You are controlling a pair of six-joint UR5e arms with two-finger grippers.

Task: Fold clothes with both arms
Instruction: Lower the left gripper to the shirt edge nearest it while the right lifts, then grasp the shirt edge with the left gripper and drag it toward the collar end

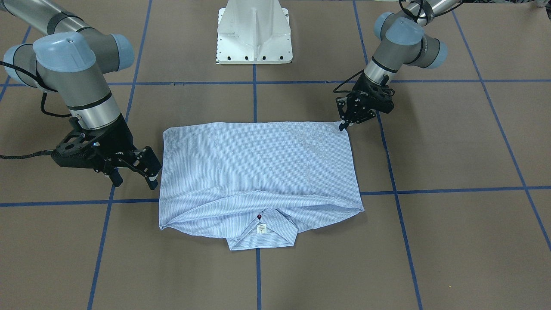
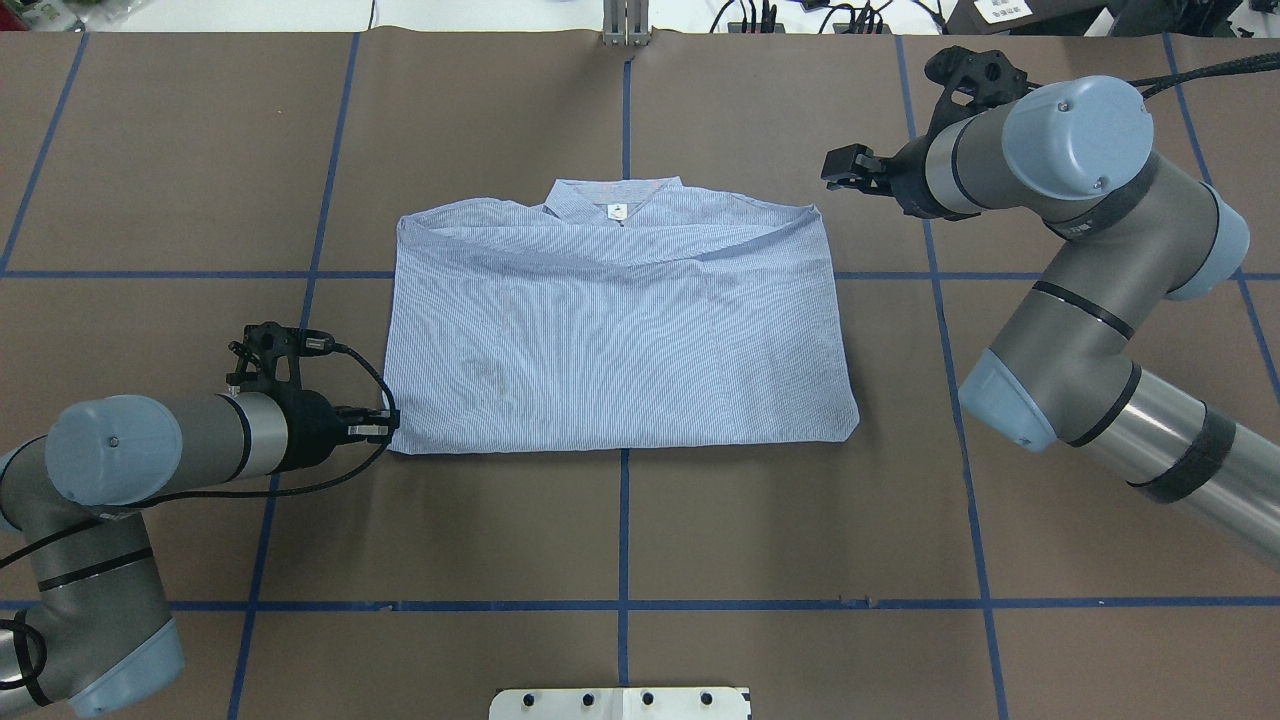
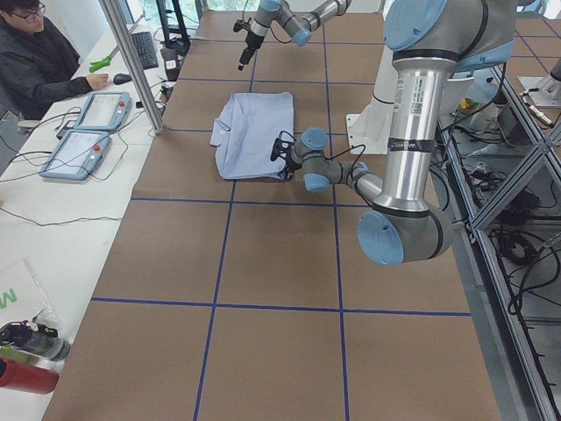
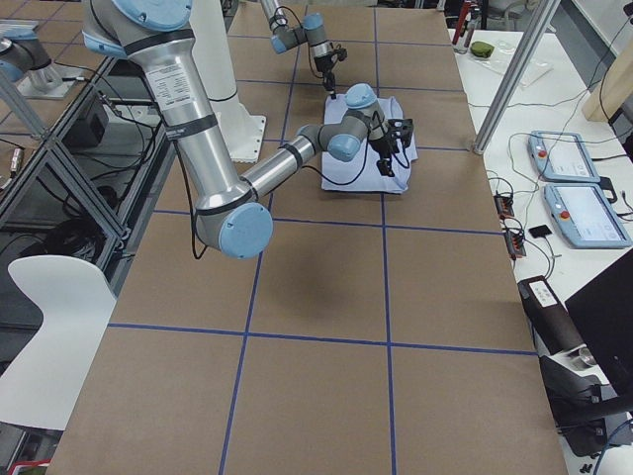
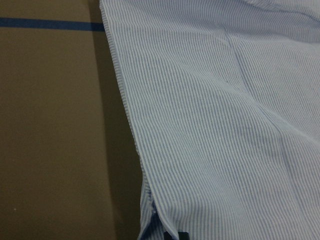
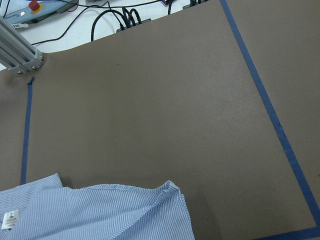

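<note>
Left end effector [image 1: 343, 125], fingers drawn together, pinches the shirt [image 1: 258, 168] at its robot-side corner. Right end effector [image 1: 134, 178] is spread wide and empty, just beside the opposite edge. The shirt lies folded mid-tabletop [image 1: 452, 150], collar [image 1: 264, 234] away from the robot.

We are in a robotics lab: two robot arms [image 3: 412, 132] stand at a wide table [image 2: 700, 520] with a brown cover gridded in blue tape [image 2: 622, 540], while a man [image 3: 39, 61] sits at a side desk [image 3: 53, 210] with a keyboard [image 3: 145, 48], control tablets [image 3: 77, 152], aluminium posts [image 3: 136, 66] and loose cables [image 6: 120, 17].
</note>
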